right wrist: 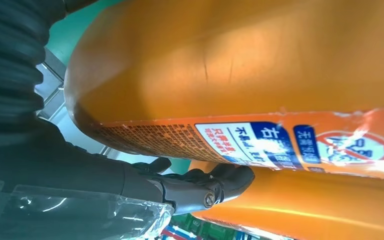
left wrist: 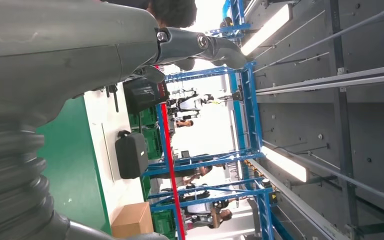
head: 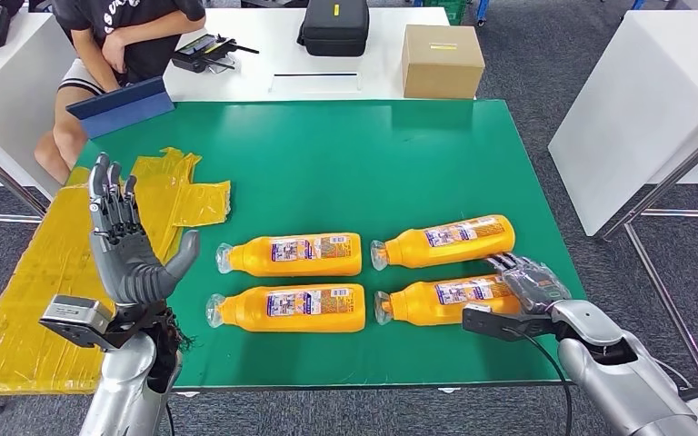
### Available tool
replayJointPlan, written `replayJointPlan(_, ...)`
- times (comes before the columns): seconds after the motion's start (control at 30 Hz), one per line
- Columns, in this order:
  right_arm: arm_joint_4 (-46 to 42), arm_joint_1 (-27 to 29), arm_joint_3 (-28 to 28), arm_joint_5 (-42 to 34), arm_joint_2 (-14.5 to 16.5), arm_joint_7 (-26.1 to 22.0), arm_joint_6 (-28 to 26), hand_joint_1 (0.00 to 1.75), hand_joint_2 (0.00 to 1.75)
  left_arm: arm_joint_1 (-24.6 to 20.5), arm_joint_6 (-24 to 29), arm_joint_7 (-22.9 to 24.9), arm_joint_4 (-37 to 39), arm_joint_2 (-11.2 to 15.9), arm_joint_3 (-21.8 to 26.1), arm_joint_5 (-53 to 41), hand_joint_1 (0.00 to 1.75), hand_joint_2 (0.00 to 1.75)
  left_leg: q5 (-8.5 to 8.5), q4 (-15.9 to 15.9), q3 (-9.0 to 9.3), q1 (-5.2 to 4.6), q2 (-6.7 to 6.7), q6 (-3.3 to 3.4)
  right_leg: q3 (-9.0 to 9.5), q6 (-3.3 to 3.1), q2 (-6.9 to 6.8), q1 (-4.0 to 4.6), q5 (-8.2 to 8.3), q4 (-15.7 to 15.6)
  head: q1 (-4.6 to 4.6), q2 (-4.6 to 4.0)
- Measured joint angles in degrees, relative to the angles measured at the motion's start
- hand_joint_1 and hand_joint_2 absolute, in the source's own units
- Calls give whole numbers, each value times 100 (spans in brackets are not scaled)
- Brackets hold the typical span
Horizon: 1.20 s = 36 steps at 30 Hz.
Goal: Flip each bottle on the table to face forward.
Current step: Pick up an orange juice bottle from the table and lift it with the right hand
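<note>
Fingers of the right hand point(head: 525, 283) were open at the base end of the front-right bottle point(head: 441, 300), not holding it; fingers of the left hand point(head: 127, 245) were spread wide, raised upright above the green table's point(head: 345, 163) front-left part, holding nothing. Four orange bottles lay on their sides in two rows toward the table's front-right, clear caps pointing left. Each carried a blue-and-white label facing up; print was too small to read.
</note>
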Motion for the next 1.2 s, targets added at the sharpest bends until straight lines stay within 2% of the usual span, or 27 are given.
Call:
replayJointPlan(0.1, -1, -10, 69, -6, -24, 0, 1, 0, 175, 8, 12, 0, 0, 0, 2, 4, 0, 175, 0, 0, 2, 0, 0, 0, 1, 0, 0, 0, 0, 0, -1, 0)
replayJointPlan(0.13, -2, -10, 95, -9, -34, 0, 3, 12, 175, 9, 12, 0, 0, 0, 2, 11, 0, 175, 0, 0, 3, 0, 0, 0, 1, 0, 0, 0, 0, 0, 0, 0)
replayJointPlan(0.23, -21, -8, 174, -12, -60, 3, 37, 120, 175, 9, 12, 0, 0, 0, 3, 37, 0, 175, -1, 0, 6, 0, 2, 0, 3, 0, 2, 0, 0, 0, 1, 0)
replayJointPlan(0.27, -38, -4, 202, -11, -72, 7, 59, 149, 175, 9, 12, 1, 0, 0, 4, 41, 0, 175, -2, 0, 8, 0, 3, 0, 4, 0, 4, 0, 0, 0, 0, 0)
replayJointPlan(0.3, -58, 1, 235, -11, -88, 11, 80, 157, 175, 9, 11, 1, 0, 0, 5, 43, 0, 175, -3, 0, 10, 0, 4, -1, 5, 0, 6, 0, 0, -1, 0, 0)
replayJointPlan(0.93, -415, 268, 342, -22, -179, 124, 101, 158, 175, 7, -31, 13, 20, -5, 8, 50, 0, 175, -12, 0, 39, 3, 8, -4, 27, -3, 12, 3, -3, -1, -1, 0)
replayJointPlan(1.2, -450, 294, 341, -22, -181, 126, 96, 174, 175, 6, -32, 14, 27, -7, 8, 50, 0, 175, -13, -1, 38, 3, 8, -4, 27, -3, 12, 3, -4, -1, -1, 0)
